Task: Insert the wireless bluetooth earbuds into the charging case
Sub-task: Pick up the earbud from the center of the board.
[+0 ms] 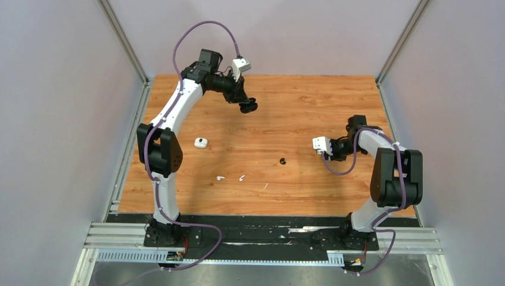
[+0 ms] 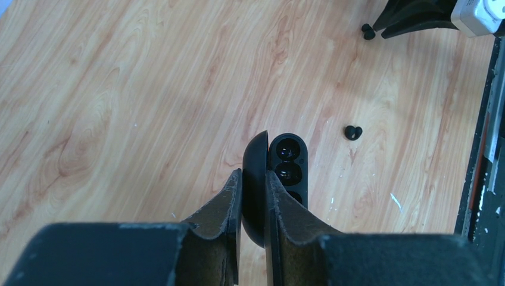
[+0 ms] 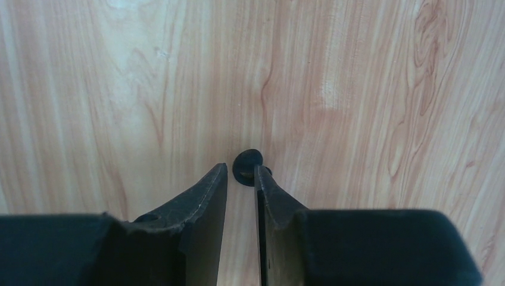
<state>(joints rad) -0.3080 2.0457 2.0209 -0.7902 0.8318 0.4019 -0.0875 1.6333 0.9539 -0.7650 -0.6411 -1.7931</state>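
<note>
Two white earbuds (image 1: 220, 177) (image 1: 242, 177) lie on the wooden table near its front, with a white case (image 1: 200, 142) behind them to the left. My left gripper (image 1: 247, 107) (image 2: 253, 173) hovers over the far part of the table. It is shut on the lid of an open black charging case (image 2: 289, 161) whose empty wells show. A black earbud (image 1: 282, 161) (image 2: 353, 132) lies mid-table. My right gripper (image 1: 327, 152) (image 3: 241, 170) is low over the table, its jaws narrowly apart and empty, and a second black earbud (image 3: 247, 161) (image 2: 368, 30) lies just past its fingertips.
A thin white fleck (image 1: 265, 186) lies right of the white earbuds. Grey walls enclose the table on the left, back and right. A black rail (image 1: 262, 229) with the arm bases runs along the near edge.
</note>
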